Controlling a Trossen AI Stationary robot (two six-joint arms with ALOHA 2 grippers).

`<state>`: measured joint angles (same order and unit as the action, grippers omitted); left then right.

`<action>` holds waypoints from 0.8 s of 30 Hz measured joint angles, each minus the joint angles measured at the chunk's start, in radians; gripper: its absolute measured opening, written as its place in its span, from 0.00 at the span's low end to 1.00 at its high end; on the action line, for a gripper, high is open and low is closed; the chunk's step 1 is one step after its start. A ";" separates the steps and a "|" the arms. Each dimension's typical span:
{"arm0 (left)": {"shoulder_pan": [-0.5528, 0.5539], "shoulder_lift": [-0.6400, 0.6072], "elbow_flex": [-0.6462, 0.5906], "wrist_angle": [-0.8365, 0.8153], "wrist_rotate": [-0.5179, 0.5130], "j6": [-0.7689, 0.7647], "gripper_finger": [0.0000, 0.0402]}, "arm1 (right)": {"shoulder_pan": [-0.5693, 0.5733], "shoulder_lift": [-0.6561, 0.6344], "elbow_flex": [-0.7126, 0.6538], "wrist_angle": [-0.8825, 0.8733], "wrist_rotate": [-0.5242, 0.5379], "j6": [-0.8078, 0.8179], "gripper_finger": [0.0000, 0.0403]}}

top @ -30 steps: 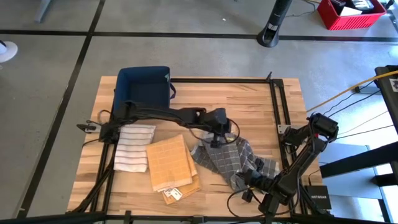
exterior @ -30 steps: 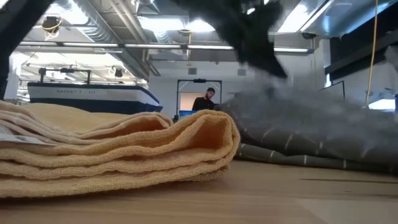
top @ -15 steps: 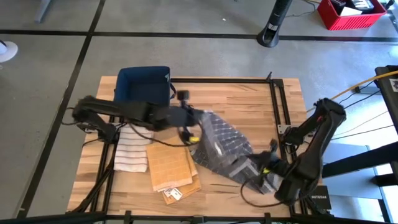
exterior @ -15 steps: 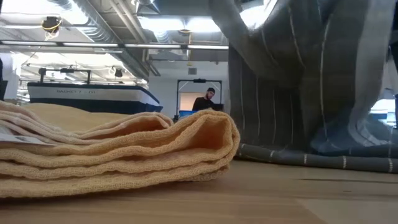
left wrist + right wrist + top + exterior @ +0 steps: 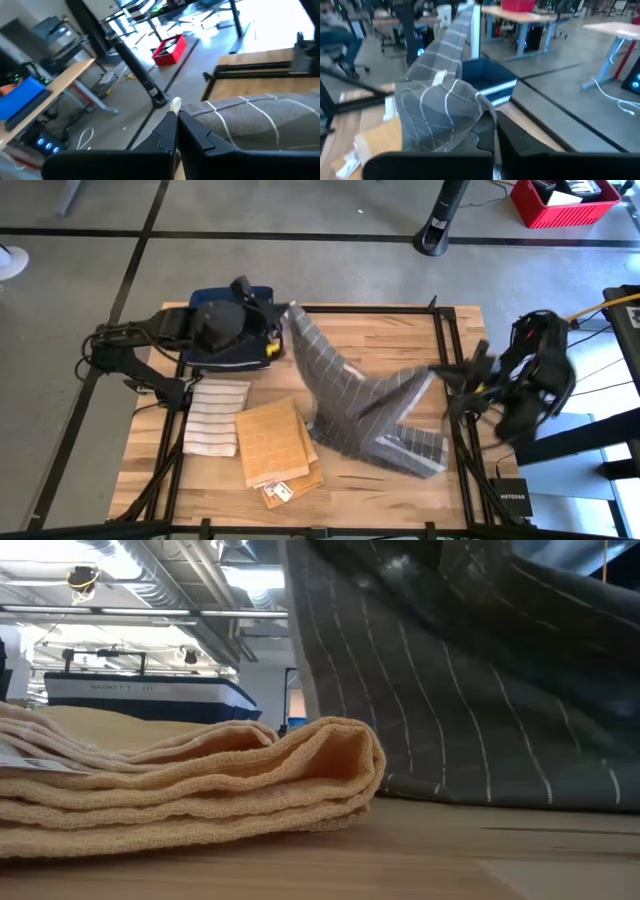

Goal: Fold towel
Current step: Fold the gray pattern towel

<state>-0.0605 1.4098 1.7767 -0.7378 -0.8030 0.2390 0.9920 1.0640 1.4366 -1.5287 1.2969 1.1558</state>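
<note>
High view: my left claw is clamped tight on one corner of the grey checked towel, up by the far edge of the table, just beside the blue bin. L arm is folded back on itself, elbow out past the table's left edge, wrist over the bin. In the left wrist view my fingers are pressed together w/ the cloth bunched right at the tips.

My right claw is pinched closed on the opposite corner, near the right edge of the table, above the black frame rail. R arm is reared up off the right side, forearm reaching inward, partly blurred. Right wrist view shows the towel draped over the closed fingers and hanging down in folds.

Towel is stretched in the air between both claws, sagging in the middle, w/ its lower part touching the wood approx mid-table toward the near-right. Low view: it hangs as a dark pinstriped sheet behind the folded orange towel.

Orange towel lies near the near edge, left of centre. White striped towel lies flat by the left edge, just beside the orange one.
</note>
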 joint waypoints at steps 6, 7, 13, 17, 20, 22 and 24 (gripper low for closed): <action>0.098 0.002 0.000 0.065 0.006 0.030 0.01 | 0.000 -0.144 0.037 0.000 0.146 -0.153 0.01; 0.115 0.002 0.000 0.085 0.013 0.036 0.01 | 0.000 -0.166 0.038 0.000 0.185 -0.170 0.01; 0.201 0.004 0.000 0.165 0.049 0.061 0.01 | 0.000 -0.289 0.038 -0.001 0.231 -0.258 0.01; 0.250 0.004 0.000 0.203 0.119 0.120 0.01 | 0.000 -0.322 0.038 -0.001 0.235 -0.313 0.01; 0.280 0.004 0.000 0.208 0.255 0.193 0.01 | 0.000 -0.330 0.038 -0.001 0.237 -0.385 0.01; 0.298 0.004 0.000 0.235 0.328 0.234 0.01 | 0.000 -0.330 0.038 -0.001 0.236 -0.448 0.01; 0.311 0.005 -0.001 0.296 0.374 0.273 0.01 | 0.000 -0.329 0.041 0.000 0.236 -0.528 0.01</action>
<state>0.2501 1.4143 1.7762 -0.4421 -0.4286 0.5118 0.9920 0.7347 1.4774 -1.5291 1.5328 0.6273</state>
